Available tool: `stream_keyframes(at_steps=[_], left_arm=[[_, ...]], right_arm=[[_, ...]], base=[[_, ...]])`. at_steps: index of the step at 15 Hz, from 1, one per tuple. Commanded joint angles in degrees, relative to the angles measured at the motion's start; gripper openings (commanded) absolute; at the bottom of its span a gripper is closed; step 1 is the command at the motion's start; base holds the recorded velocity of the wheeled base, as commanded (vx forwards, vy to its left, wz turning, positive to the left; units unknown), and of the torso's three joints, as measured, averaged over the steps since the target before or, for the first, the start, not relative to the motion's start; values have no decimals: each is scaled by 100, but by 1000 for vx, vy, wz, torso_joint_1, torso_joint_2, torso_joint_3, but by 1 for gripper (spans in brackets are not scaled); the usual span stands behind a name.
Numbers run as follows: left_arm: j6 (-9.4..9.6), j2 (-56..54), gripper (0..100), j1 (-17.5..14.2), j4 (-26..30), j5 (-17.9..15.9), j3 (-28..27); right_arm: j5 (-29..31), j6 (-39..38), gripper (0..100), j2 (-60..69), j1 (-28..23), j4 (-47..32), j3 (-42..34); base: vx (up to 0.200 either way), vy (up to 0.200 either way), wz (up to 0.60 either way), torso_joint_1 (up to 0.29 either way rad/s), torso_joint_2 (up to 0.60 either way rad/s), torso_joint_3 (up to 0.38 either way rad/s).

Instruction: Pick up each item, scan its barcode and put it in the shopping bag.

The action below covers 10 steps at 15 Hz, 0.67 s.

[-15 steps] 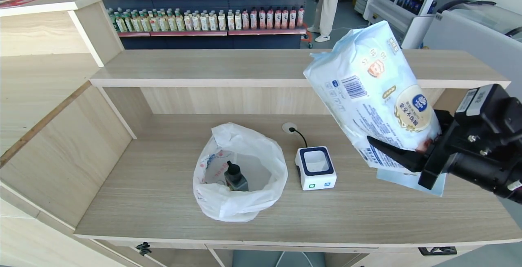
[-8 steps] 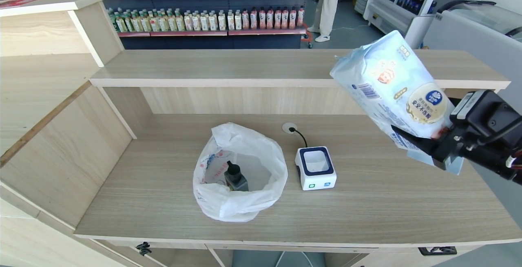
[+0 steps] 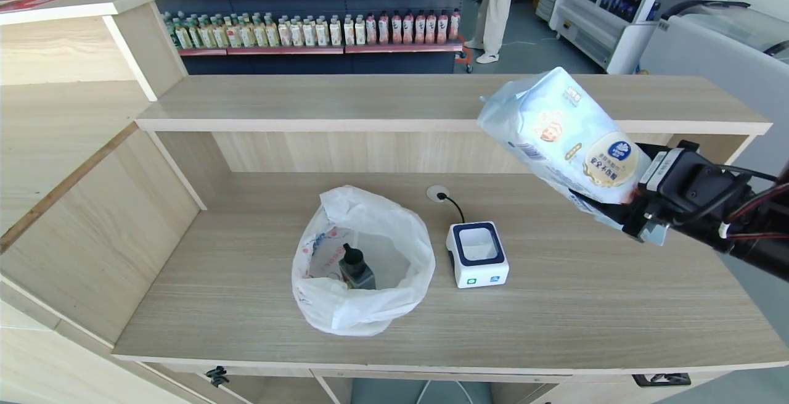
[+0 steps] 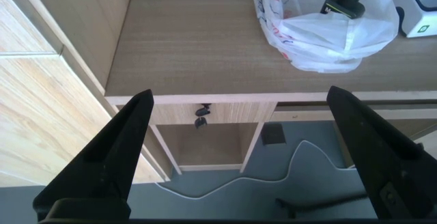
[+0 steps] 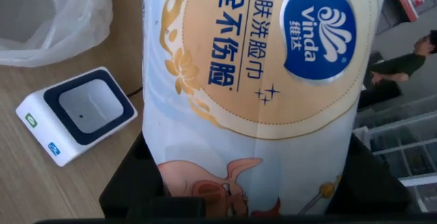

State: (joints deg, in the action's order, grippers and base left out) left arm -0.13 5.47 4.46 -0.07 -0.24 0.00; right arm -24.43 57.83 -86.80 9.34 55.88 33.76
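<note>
Wooden counter [image 3: 555, 317]. Pack [image 3: 567, 139] at frame right, above counter: long axis diagonal, free end pointing upper left, lower-right end clamped in right gripper [image 3: 607, 206]. Bag [image 3: 363, 305] centre, bottle [image 3: 354, 268] inside; scanner [image 3: 476, 255] just beside. Left gripper [image 4: 239, 156] spread wide, empty.

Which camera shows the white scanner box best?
The head view: the barcode scanner stands whole on the counter, right of the shopping bag. The right wrist view catches it beside the held tissue pack; the left wrist view clips one corner.
</note>
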Motion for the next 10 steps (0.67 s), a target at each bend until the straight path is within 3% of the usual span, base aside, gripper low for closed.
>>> stream_keyframes(at_steps=[1,3,7,10], left_arm=[[-4,-2,100,2,-1,-2,0],[-4,-2,100,2,-1,-2,0],[-4,-2,100,2,-1,-2,0],[-4,-2,100,2,-1,-2,0]], right_arm=[[-150,158,0,-118,-2,37,26],[-624,545,0,-188,-257,2,202],[-1556,1767,0,-610,-1206,54,219],[-2162,2109,0,-979,-2041,2,-9]], base=[[0,0,600,2,2,2],[0,0,600,2,5,-2],[0,0,0,0,0,0],[0,0,0,0,0,0]])
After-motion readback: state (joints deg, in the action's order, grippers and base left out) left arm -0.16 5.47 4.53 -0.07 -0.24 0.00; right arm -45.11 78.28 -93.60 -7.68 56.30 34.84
